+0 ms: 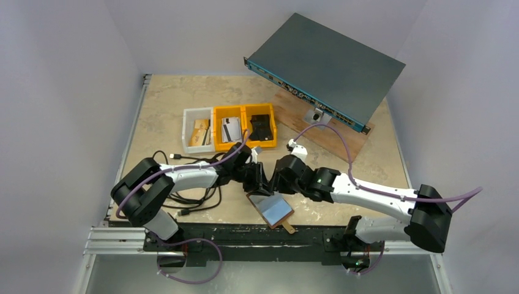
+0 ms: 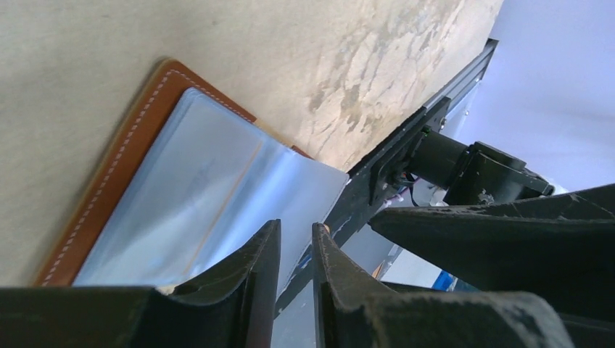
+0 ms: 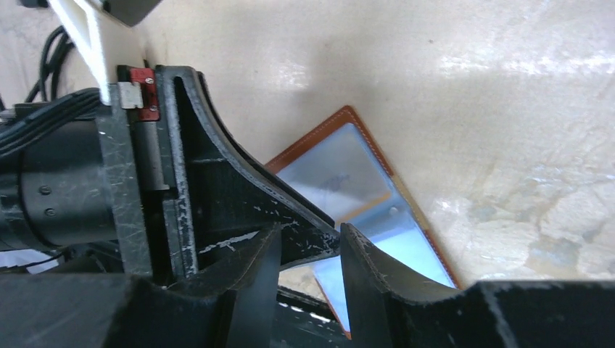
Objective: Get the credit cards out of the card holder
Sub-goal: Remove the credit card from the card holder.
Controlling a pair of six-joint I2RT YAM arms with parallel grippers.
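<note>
Closely, arms (image 1: 190,174) (image 1: 373,193) (bent) over card holder (image 1: 272,209)

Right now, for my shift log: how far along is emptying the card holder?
Done, it seems: cards lie in the white bin and the neighbouring yellow bin. In hand: the card holder lies open, with the left claw and right claw both over it, slightly open, gripping nothing visible. Remaining: a tan piece, perhaps a card, pokes from its near corner; whether more sit inside is unclear.
</note>
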